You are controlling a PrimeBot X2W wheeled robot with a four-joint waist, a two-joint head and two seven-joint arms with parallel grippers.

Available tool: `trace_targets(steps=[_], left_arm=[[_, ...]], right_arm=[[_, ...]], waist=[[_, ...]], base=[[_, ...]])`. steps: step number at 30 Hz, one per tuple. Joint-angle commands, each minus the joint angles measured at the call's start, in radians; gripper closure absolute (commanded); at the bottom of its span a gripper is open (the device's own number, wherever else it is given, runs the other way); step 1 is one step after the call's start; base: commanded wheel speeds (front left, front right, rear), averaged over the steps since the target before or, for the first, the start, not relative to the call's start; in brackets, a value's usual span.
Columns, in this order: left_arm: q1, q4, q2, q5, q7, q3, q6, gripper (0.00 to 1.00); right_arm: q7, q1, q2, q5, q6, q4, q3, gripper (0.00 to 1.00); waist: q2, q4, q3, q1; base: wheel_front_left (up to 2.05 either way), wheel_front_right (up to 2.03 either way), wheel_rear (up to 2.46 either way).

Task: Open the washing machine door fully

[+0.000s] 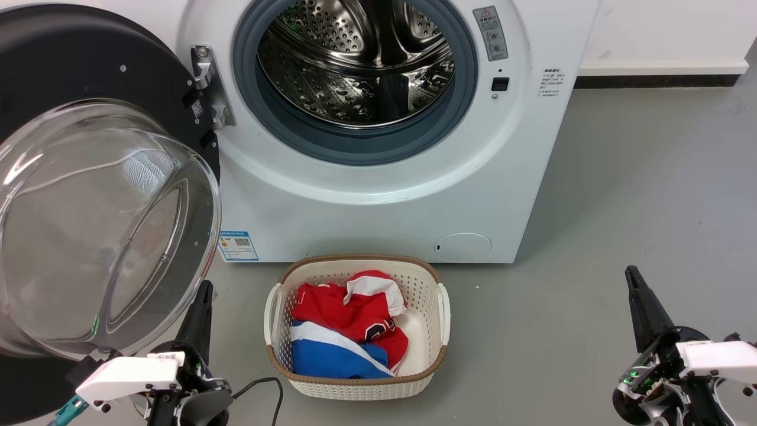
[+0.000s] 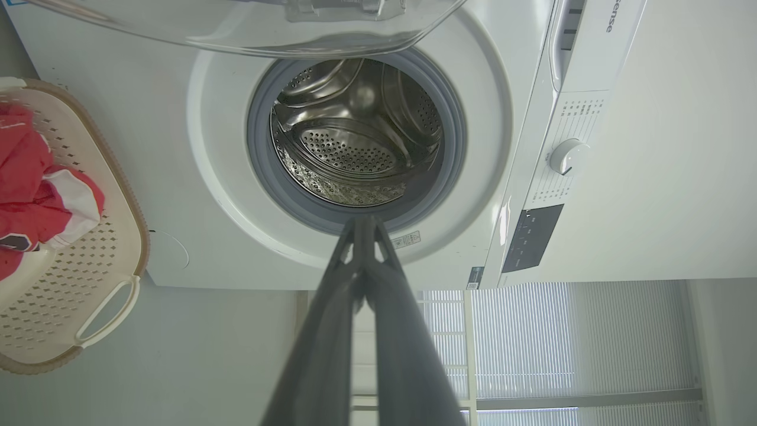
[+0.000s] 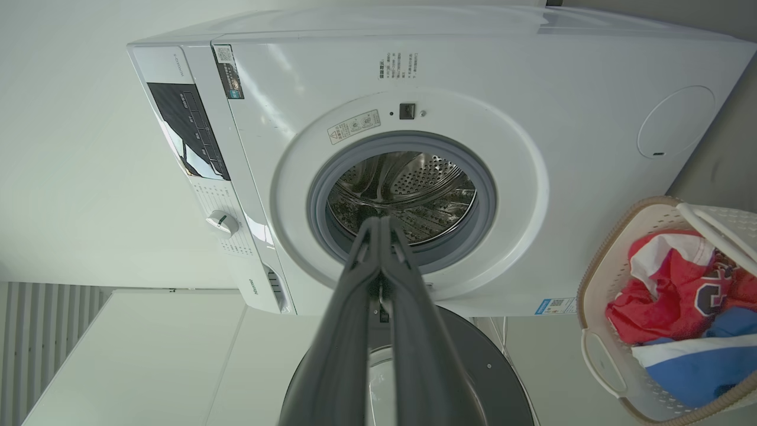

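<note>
The washing machine door [image 1: 89, 65] is hanging wide off the left edge of the washing machine [image 1: 366, 201], baring the drum [image 1: 355, 65] for loading. The left gripper [image 1: 204, 291], just beneath the door, and right gripper [image 1: 631, 273] are idling, pinched together, gripping nothing.

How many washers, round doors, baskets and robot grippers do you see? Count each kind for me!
washing machine: 1
washing machine door: 1
laundry basket: 1
grippers: 2, the left gripper and the right gripper
Total: 5
</note>
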State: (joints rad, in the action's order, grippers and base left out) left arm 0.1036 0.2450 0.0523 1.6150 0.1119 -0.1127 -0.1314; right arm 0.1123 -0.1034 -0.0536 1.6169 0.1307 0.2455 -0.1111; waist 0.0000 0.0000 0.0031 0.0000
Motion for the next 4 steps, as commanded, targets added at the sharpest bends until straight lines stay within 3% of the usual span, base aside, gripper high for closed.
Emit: trace_targets(steps=[1,4], left_arm=[[0.009,0.001,-0.002,0.000,0.003,-0.004,-0.003,1.00],[0.009,0.001,-0.002,0.000,0.003,-0.004,-0.003,1.00]], right_arm=[[0.001,-0.011,0.002,-0.004,0.000,0.001,-0.001,1.00],[0.001,-0.011,0.002,-0.004,0.000,0.001,-0.002,1.00]], waist=[[0.0000,0.000,0.000,0.0000],[0.0000,0.000,0.000,0.0000]], base=[[0.00,0.00,0.00],[0.00,0.00,0.00]])
